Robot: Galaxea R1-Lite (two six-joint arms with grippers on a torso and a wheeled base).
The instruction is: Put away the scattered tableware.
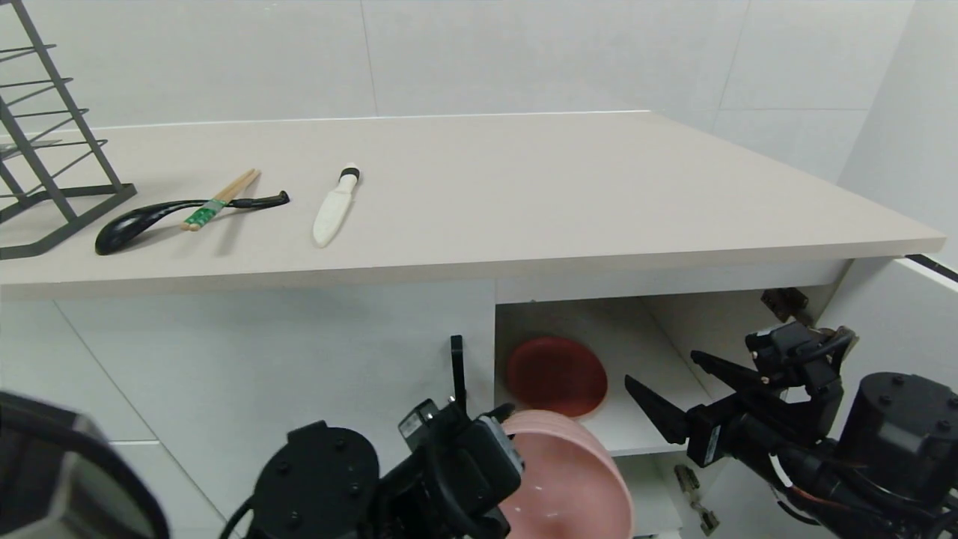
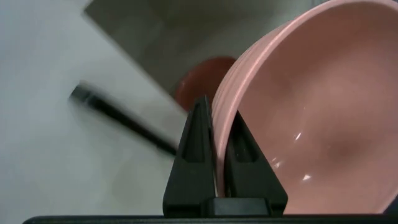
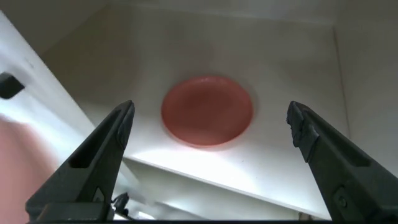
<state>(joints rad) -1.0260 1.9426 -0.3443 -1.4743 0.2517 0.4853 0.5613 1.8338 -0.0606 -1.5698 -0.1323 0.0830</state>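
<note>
- I saw left gripper (image 2: 219, 118) pinching pink bowl (image 2: 311, 124) rim.
- My right gripper (image 1: 661, 367) hung spread wide before red plate (image 3: 207, 111) on cabinet shelf (image 3: 286, 162).

left arm (image 1: 314, 479) jaws clamped; right arm (image 1: 891, 419) jaws spread wide.

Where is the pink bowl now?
At the head view's bottom centre, the pink bowl is held by its rim in the left gripper, before the open cabinet shelf with the red plate.
</note>
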